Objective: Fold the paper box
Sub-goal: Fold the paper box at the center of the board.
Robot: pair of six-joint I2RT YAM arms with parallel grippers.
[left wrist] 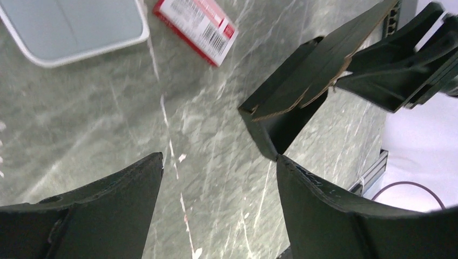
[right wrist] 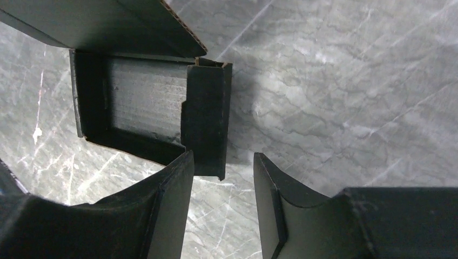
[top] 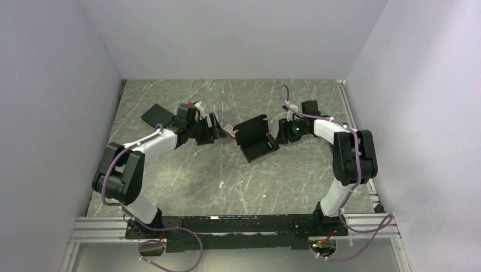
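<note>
Top view: the paper box [top: 256, 137] sits mid-table between the left gripper [top: 217, 130] and right gripper [top: 282, 132], lid flap raised, so it looks about half folded. Left wrist: the left gripper's fingers stand wide with nothing between them, and the box is just ahead. Right wrist: the right gripper's fingers are parted and empty beside a loose side wall [right wrist: 208, 116], the box tray holds nothing, and the next move probably calls for standing that wall up and tucking it.

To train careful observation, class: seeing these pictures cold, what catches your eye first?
A half-folded black paper box sits mid-table, one flap raised. The left gripper and right gripper flank it, both open, neither gripping it. A red-and-white barcoded packet lies near the left one.
</note>
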